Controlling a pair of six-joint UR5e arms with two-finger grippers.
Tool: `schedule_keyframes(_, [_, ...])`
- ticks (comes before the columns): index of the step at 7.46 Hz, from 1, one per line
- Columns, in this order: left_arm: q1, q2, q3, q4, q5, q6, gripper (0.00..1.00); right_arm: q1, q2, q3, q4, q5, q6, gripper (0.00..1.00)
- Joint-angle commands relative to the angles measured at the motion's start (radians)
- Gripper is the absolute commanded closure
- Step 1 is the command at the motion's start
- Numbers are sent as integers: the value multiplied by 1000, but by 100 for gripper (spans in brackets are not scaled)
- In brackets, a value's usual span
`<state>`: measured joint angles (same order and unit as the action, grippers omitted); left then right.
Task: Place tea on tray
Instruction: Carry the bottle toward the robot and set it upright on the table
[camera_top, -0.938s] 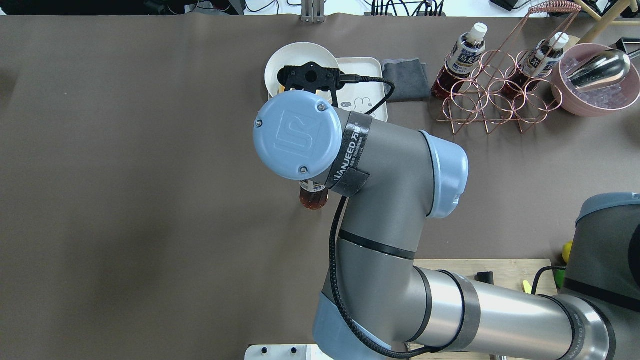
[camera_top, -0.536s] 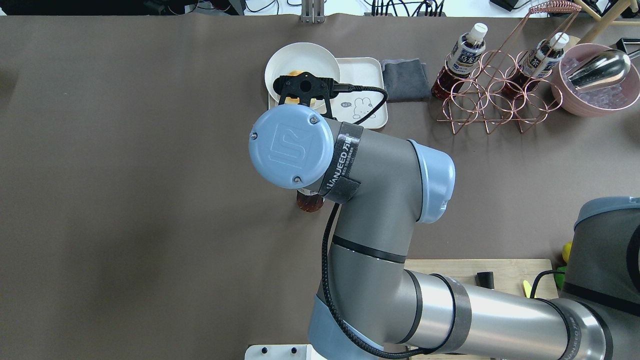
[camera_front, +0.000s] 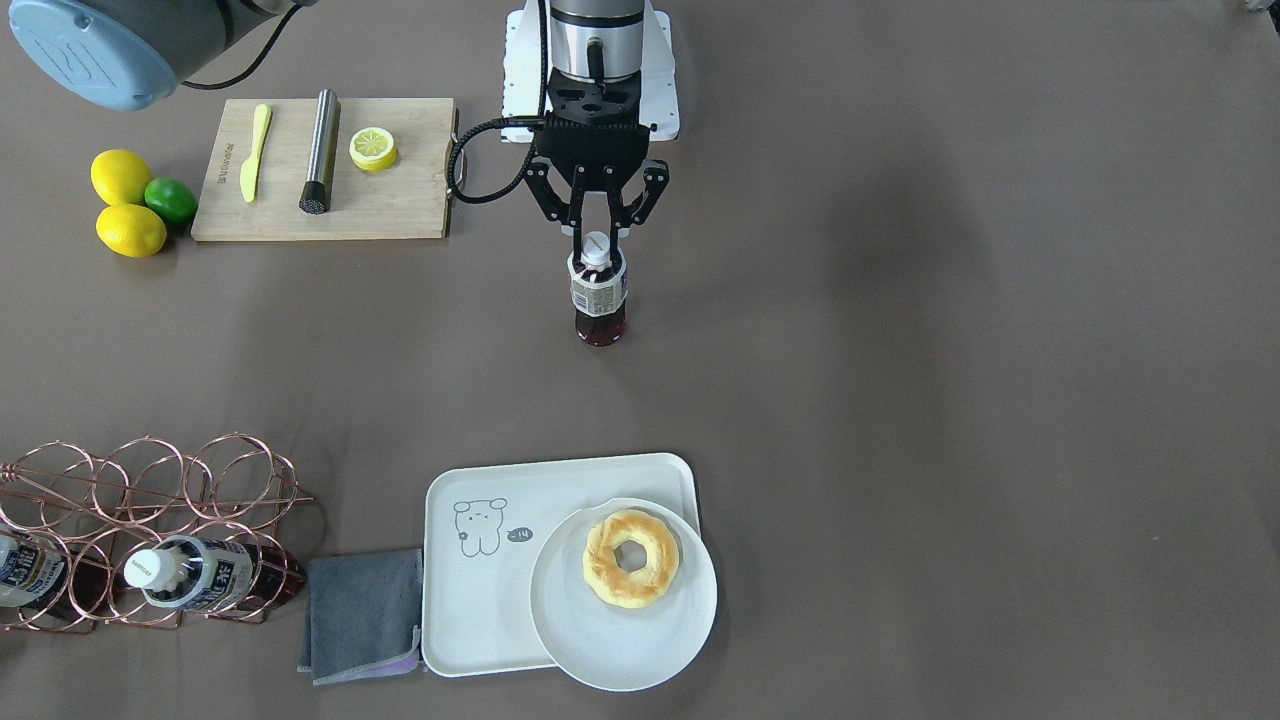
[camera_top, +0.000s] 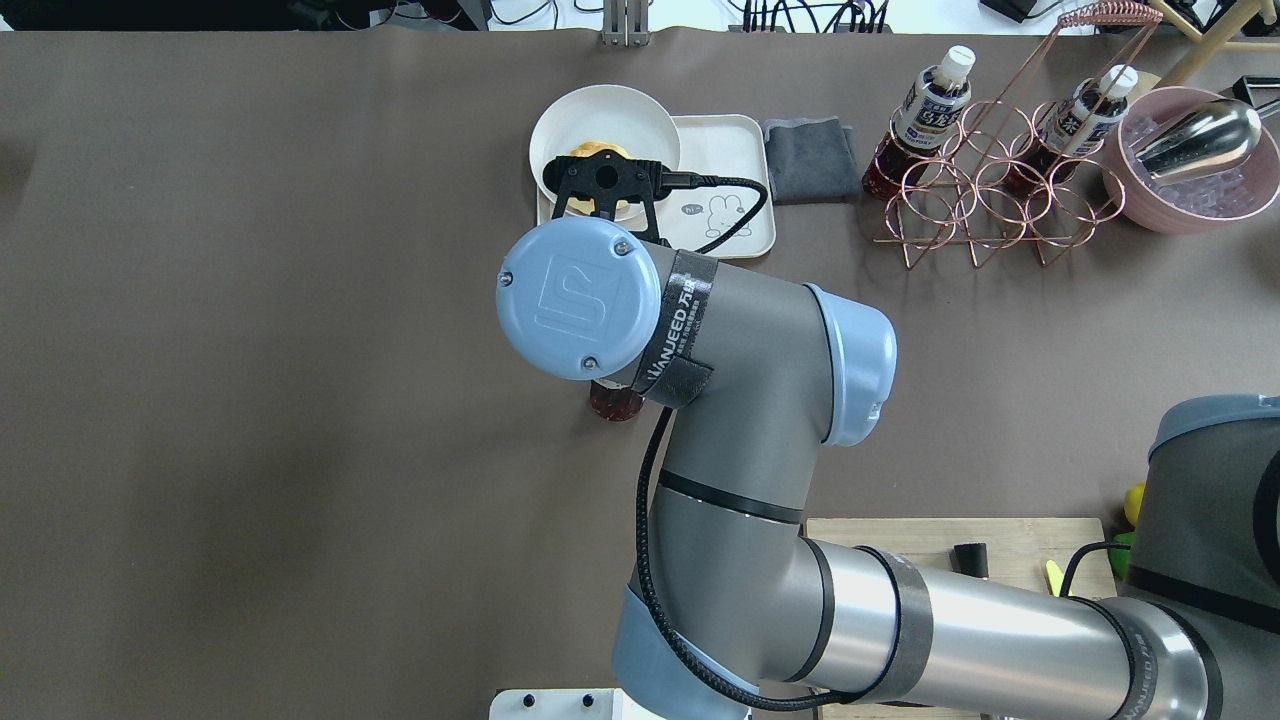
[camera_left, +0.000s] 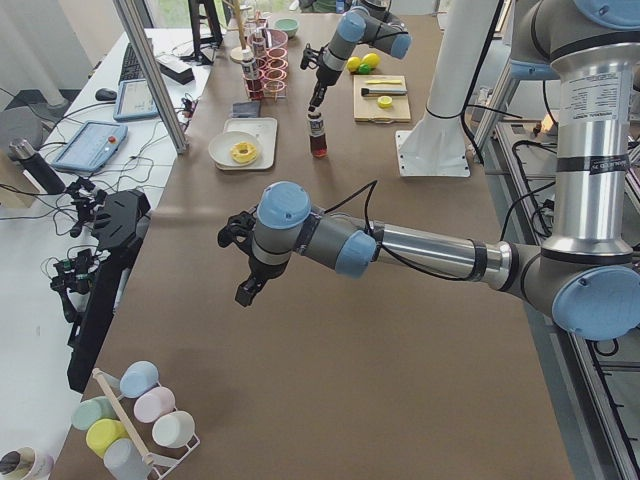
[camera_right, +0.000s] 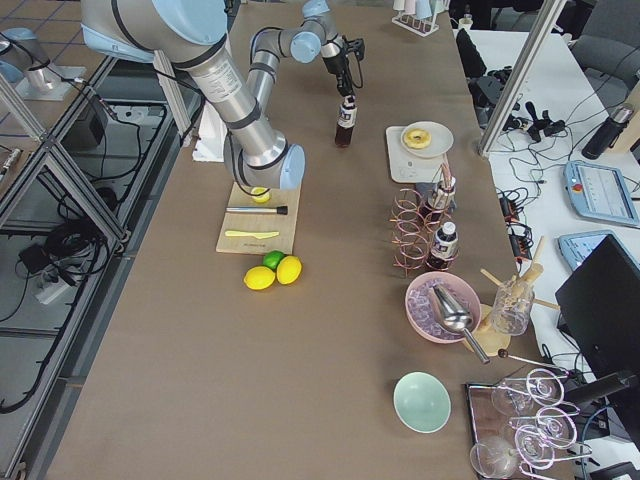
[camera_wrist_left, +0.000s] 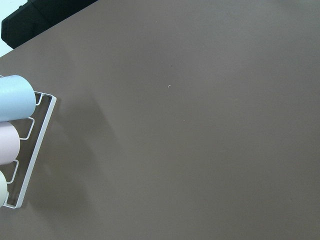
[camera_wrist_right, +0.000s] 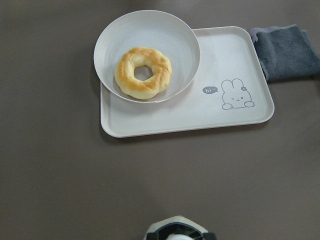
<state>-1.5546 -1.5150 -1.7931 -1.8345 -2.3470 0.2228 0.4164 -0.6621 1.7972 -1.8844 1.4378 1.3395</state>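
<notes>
The tea (camera_front: 598, 298) is a small clear bottle of dark reddish liquid with a white cap, upright at mid-table. My right gripper (camera_front: 597, 238) points down over it and is shut on its cap. In the overhead view only the bottle's base (camera_top: 613, 402) shows under my wrist. The cap shows at the bottom of the right wrist view (camera_wrist_right: 175, 231). The white tray (camera_front: 470, 600) with the grey drawn animal lies well beyond the bottle, away from my base; it also shows in the right wrist view (camera_wrist_right: 200, 112). My left gripper (camera_left: 245, 290) hangs over bare table; I cannot tell its state.
A round white plate (camera_front: 600, 650) with a doughnut (camera_front: 631, 558) overlaps the tray's corner. A grey cloth (camera_front: 362, 615) and a copper wire rack (camera_front: 150, 520) holding other bottles lie beside the tray. A cutting board (camera_front: 320, 200) and lemons (camera_front: 130, 230) are near my base.
My right wrist has come down slightly with the bottle in its grip. Less of the bottle shows under the wrist now.
</notes>
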Motion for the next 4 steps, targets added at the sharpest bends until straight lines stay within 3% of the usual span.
schedule_keyframes(1, [1,-1,1,1,0,-2,2,-4,-2,1,1,-16,1,25])
schedule_keyframes(2, [1,-2,1,1,0,-2,2,-14,-10,1,2,-46,4,1])
schedule_keyframes(4, [1,-1,0,1,-2,-6,2,-2,-4,11,2,-43,-2,0])
